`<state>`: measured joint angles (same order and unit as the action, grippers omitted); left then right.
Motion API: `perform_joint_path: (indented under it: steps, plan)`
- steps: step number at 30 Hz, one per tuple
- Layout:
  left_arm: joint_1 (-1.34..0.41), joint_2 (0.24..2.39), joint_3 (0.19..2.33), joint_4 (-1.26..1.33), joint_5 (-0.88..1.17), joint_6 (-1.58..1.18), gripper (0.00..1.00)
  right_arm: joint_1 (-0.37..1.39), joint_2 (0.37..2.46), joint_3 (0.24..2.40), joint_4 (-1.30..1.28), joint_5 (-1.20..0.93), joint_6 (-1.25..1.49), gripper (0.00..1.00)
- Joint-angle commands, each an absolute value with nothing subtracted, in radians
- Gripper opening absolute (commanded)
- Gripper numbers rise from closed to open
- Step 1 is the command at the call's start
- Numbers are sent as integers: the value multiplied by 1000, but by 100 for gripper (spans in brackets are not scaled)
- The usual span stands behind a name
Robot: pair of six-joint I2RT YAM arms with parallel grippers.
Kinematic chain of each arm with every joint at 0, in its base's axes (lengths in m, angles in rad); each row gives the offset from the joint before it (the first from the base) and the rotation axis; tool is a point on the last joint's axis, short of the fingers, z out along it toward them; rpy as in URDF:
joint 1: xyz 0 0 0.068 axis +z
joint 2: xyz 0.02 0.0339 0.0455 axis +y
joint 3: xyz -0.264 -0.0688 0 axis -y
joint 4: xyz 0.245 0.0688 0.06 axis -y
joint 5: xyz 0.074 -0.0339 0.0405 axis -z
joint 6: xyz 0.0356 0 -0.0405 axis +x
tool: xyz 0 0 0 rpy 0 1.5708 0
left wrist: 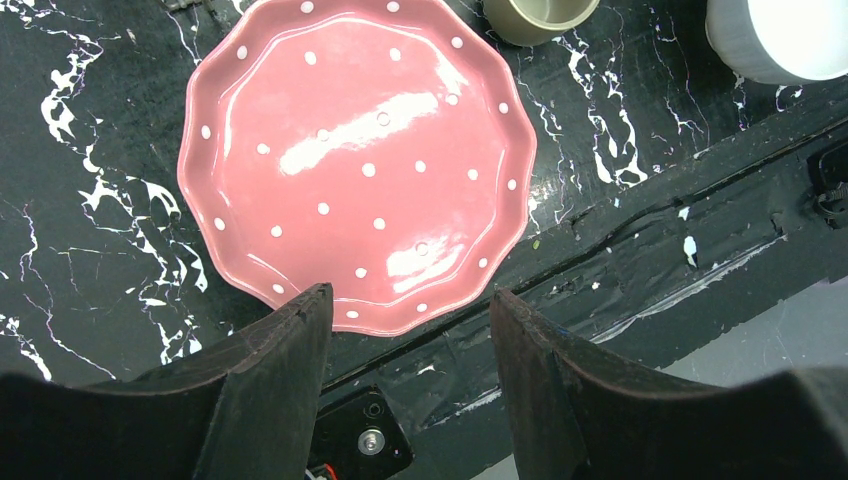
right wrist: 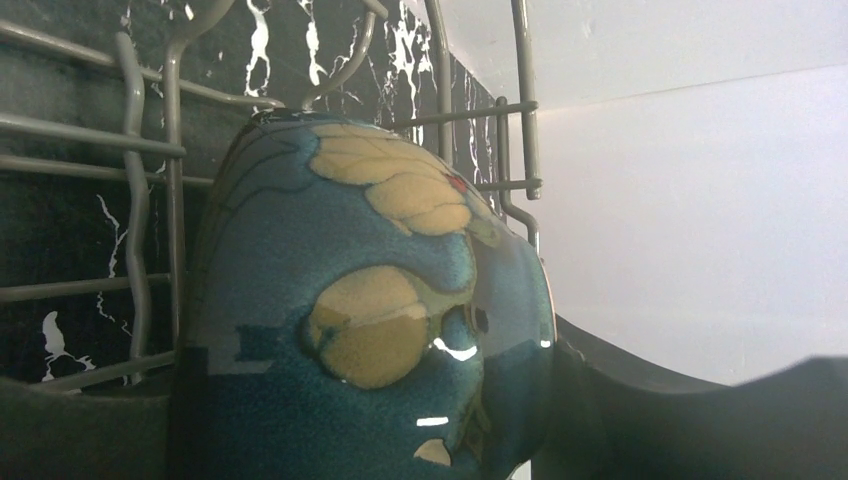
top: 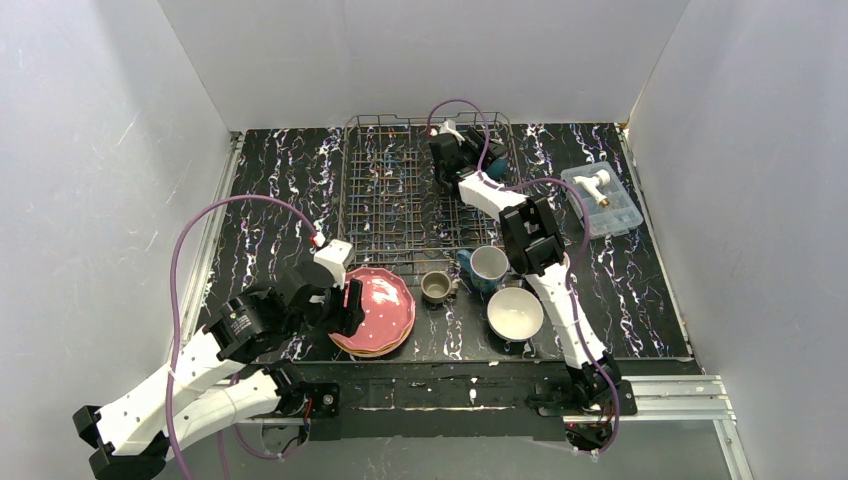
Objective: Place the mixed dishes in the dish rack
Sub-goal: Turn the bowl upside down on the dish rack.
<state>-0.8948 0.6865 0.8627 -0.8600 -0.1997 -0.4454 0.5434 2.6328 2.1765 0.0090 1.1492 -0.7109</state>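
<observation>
At the far right corner of the rack [top: 400, 200], the right gripper [top: 452, 158] is clamping a teal mug [right wrist: 370, 330], which is standing on edge against the wires. Toward the near left, the left gripper [left wrist: 410, 293] is hovering partly open over the near rim of the pink plate [left wrist: 360, 160], which is lying flat just in front of the rack.

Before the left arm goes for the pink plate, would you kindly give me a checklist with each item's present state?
1. Opening of the left gripper: ok, jaws apart.
2. Near rim of the pink plate between the fingers: ok in the left wrist view.
3. Gripper height against that rim: cannot tell.
4. Gap between grey-olive mug and plate: ok.
5. The dish rack free of the other arm: not ok; the right gripper is shut on the teal mug inside it.
</observation>
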Motion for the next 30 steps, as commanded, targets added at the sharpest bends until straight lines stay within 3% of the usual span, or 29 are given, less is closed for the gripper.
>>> perform_joint_path:
  steps: [1,9,13,22,25,30]
  plan:
    - [-895,691,861,-858,-218,-434,57,538,2636,2191,76,1200,-699,11]
    - [-895,693,861,-858,-216,-434,58,538,2636,2188,63,1192,-690,25]
    - [-896,693,861,-858,-216,-433,58,538,2634,2182,49,1189,-677,51]
    - [-894,691,861,-858,-216,-434,60,538,2596,2178,-46,1140,-594,91]
    - [-895,690,861,-858,-216,-434,60,540,2582,2178,-80,1113,-559,98]
    - [-894,690,861,-858,-217,-434,61,540,2570,2178,-116,1088,-529,98]
